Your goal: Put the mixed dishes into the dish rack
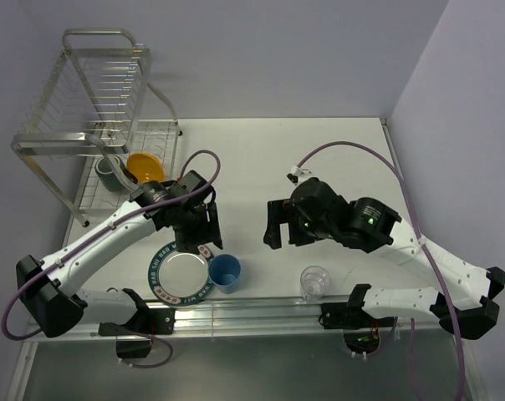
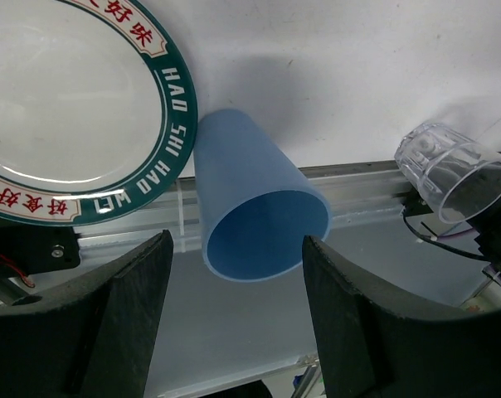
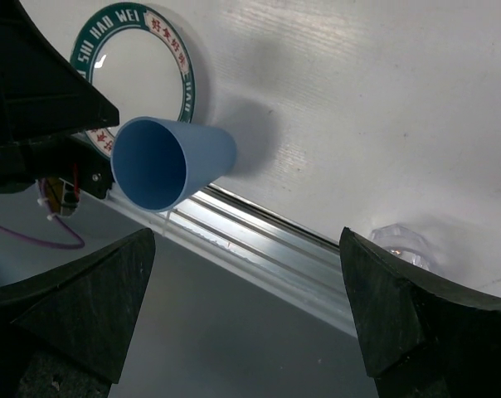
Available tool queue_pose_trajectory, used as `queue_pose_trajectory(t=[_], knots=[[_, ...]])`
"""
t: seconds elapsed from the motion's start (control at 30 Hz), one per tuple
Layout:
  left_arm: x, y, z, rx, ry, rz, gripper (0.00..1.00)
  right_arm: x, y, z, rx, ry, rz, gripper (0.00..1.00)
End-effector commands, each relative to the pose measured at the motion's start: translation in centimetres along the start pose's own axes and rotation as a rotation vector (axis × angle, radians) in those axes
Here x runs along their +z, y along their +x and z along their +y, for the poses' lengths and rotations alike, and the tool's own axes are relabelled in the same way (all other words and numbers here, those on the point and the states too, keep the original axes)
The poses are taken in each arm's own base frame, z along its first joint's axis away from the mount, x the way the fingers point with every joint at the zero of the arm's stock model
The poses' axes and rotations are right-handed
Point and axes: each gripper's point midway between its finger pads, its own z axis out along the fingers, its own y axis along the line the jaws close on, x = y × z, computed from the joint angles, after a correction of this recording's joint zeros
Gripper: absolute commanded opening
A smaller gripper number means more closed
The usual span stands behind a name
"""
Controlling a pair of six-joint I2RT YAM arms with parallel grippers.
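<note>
1. A white table [image 1: 336, 159] carries everything. A ribbed aluminium rail [image 1: 261, 305] runs along its near edge, and a purple cable [image 1: 204, 157] loops above the left arm.
2. The dish rack [image 1: 94, 92], made of thin chrome wire with a looped top handle, stands at the far left corner. On its lower tier sit the dark mug [image 1: 110, 171] and the orange bowl [image 1: 145, 167], the bowl tipped on edge.
3. The plate [image 1: 180, 274] lies flat near the rail. It has a shiny white centre and a dark green rim with white and red lettering.
4. The blue cup [image 1: 225, 272] stands mouth up just beside the plate's right rim. It is smooth, matt and tapers toward its base. Whether cup and plate touch, I cannot tell.
5. The clear glass [image 1: 314, 282], ridged near its base, stands by the rail to the right, apart from the cup.
6. The left pincer [image 1: 206, 238] hangs over the table just beyond the plate and cup. Its jaws are parted with a clear gap and hold nothing. In its wrist view the cup shows between the two black fingers [image 2: 126, 315], lower down and untouched.
7. The plate crowds the cup on one side, and the rail lies close on its near side.
8. The right pincer [image 1: 276, 234] hangs over mid-table, well apart from the cup and beyond the glass, with its jaws spread wide and empty.
</note>
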Motion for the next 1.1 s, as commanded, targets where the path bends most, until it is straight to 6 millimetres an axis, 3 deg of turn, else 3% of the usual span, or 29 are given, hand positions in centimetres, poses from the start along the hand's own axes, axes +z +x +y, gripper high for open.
queue_pose_trajectory(t=[0.0, 0.23, 0.47, 0.73, 1.07], knots=[[-0.6, 0.5, 0.5, -0.012, -0.010, -0.023, 0.69, -0.8, -1.6, 0.1, 0.042, -0.025, -0.088, 1.00], [-0.3, 2.4, 1.4, -0.011, 0.006, -0.004, 0.67, -0.5, -1.2, -0.2, 0.054, -0.022, -0.077, 0.99], [1.9, 4.5, 3.1, -0.007, -0.010, 0.038, 0.65, -0.5, -1.4, 0.0, 0.062, -0.029, -0.080, 1.00], [4.2, 4.0, 2.5, 0.055, -0.038, 0.050, 0.60, -0.1, -1.9, 0.5, 0.056, -0.026, -0.072, 0.99], [5.0, 3.6, 2.0, 0.082, -0.049, 0.054, 0.43, 0.2, -2.0, 0.2, 0.034, -0.004, -0.071, 0.99]])
